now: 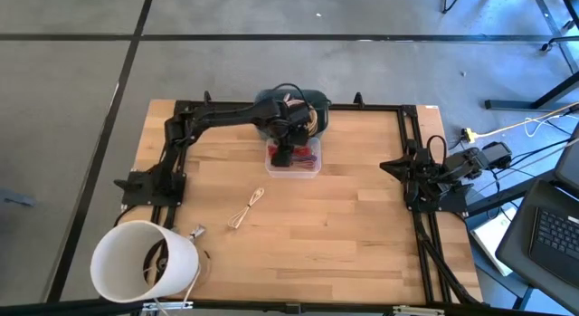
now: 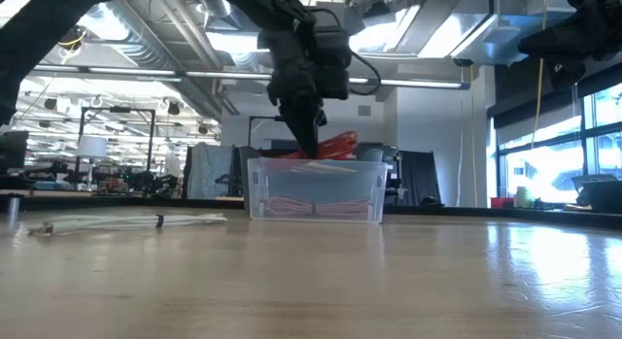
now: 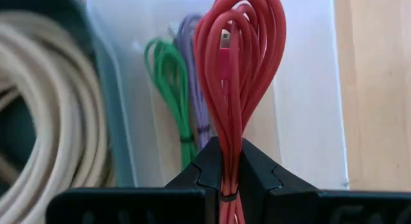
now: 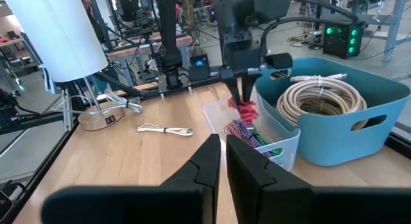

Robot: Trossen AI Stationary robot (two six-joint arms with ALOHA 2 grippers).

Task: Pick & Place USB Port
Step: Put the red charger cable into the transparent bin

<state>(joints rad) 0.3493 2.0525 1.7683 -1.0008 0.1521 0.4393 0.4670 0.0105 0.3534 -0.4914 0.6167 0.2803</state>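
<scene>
The red cable bundle (image 3: 239, 76) hangs pinched between my left gripper's (image 3: 231, 176) 2 fingers, its long axis roughly level, directly over the clear bin (image 1: 294, 162). My right gripper (image 4: 221, 163), fingers together, waits well apart at the table's right edge.

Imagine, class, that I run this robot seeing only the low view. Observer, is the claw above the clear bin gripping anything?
Observer: Yes. The left wrist view shows the left claw shut on a looped red cable.
Operator: What lies in the bin?
Observer: A green cable and a purple cable lie inside the clear bin.
Operator: What stands behind it?
Observer: A blue tub holding a coiled cream cable, right beside the bin.
</scene>
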